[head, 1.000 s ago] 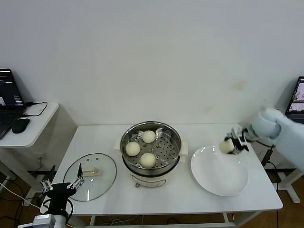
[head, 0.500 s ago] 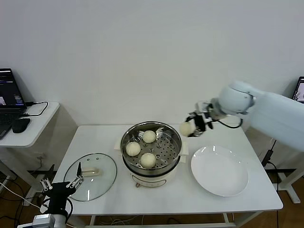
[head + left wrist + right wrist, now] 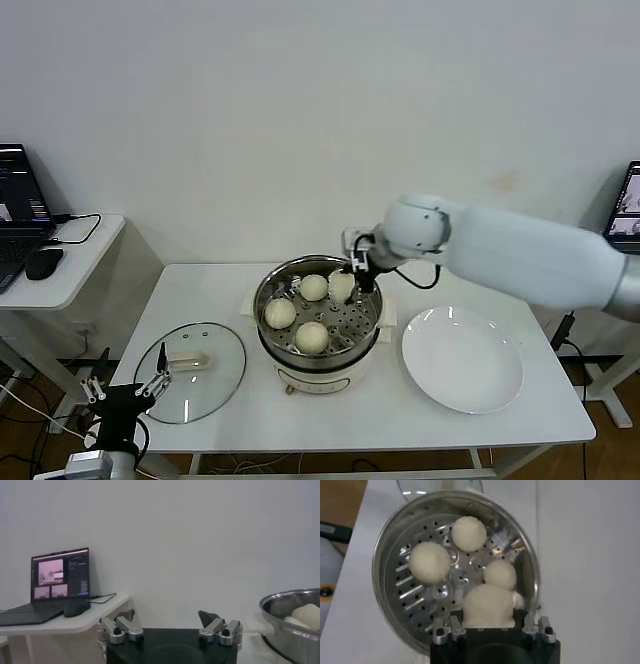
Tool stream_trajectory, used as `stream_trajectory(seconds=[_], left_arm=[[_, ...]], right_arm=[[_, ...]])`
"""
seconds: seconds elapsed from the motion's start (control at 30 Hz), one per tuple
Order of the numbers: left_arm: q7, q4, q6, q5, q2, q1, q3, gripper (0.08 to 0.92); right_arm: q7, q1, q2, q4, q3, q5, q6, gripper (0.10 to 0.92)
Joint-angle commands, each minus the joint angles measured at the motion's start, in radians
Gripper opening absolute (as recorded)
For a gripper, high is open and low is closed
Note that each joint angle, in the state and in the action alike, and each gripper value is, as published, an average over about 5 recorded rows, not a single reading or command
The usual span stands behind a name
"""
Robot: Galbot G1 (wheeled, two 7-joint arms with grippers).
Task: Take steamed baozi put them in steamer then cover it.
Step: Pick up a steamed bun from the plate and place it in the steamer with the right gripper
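Over the steamer [image 3: 387, 545], right tool [image 3: 490, 625] clamps a baozi [image 3: 487, 605]; left tool [image 3: 169, 622], fingers apart, appears beside the table.

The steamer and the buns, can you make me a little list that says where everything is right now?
steamer: middle of the table, open, no lid on
buns on the tray: three baozi
fourth bun: held by the right gripper over the steamer's far right side
cover: lying flat on the table to the steamer's left
white plate: to the steamer's right, nothing on it
left gripper: open, raised by the table's near-left edge, beside the cover
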Motion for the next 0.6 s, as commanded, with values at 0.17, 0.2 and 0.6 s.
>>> stream_trajectory(seconds=[0.17,0.2,0.6], left_arm=[[0.0,0.004,0.0,0.002,-0.005,-0.005,0.005,0.823],[0.0,0.004,0.0,0.002,-0.004,-0.005,0.005,0.823],[0.001,0.006,0.0,-0.001,0.001,-0.005,0.001,0.823]], right_arm=[[0.036,-0.07,0.086,-0.09,-0.027,-0.05,-0.071,0.619],[0.036,-0.074,0.086,-0.093,-0.026,-0.053,-0.071,0.619],[0.013,-0.08,0.048,-0.057,0.005,-0.042,-0.072,0.628]])
